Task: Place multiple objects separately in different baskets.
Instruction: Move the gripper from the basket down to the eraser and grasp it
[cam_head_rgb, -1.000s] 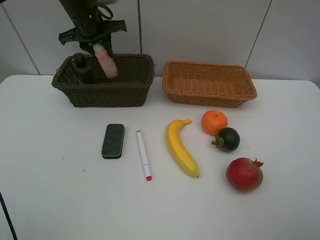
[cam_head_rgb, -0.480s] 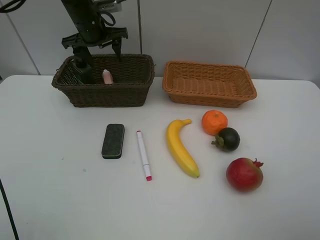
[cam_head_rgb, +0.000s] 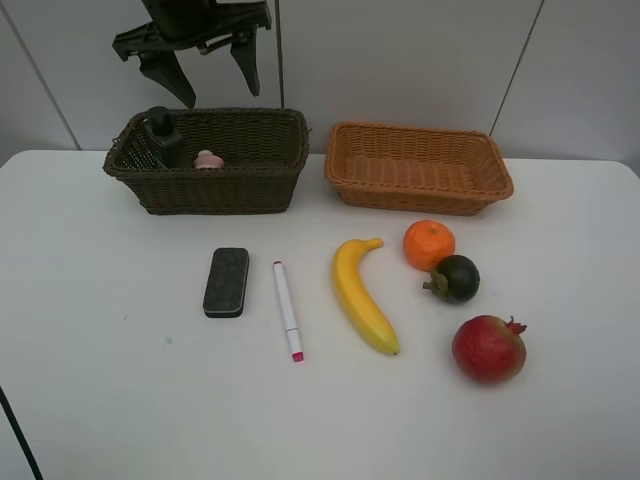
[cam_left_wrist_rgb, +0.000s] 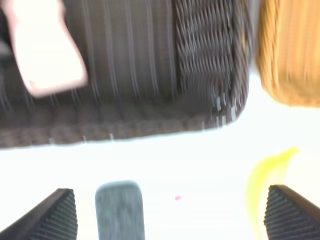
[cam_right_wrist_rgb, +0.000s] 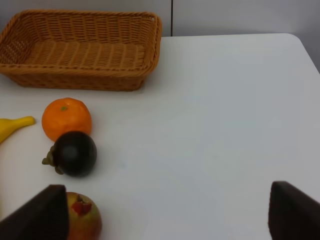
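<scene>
A second earlier the left gripper (cam_head_rgb: 218, 92) pinched the small pink bottle (cam_head_rgb: 208, 159) over the dark brown basket (cam_head_rgb: 215, 190). Now the bottle lies inside that basket, and the gripper has risen clear above the rim, its jaws spread wide with nothing between them. In the high view the pink bottle sits at 6 o'clock from the gripper, apart from it, with the black bottle (cam_head_rgb: 160, 135) just beside it at 9 o'clock in the basket's corner. Any print on either bottle is too small to read. The right gripper (cam_right_wrist_rgb: 170, 215) is also spread and empty, hanging over the white table (cam_head_rgb: 100, 400) with the orange (cam_right_wrist_rgb: 66, 118), mangosteen (cam_right_wrist_rgb: 74, 153) and pomegranate (cam_right_wrist_rgb: 82, 220) at its 9 to 10 o'clock. The light orange-brown basket (cam_head_rgb: 420, 195) holds nothing, and the black eraser block (cam_head_rgb: 226, 282), marker (cam_head_rgb: 287, 310) and banana (cam_head_rgb: 362, 297) have not moved.
</scene>
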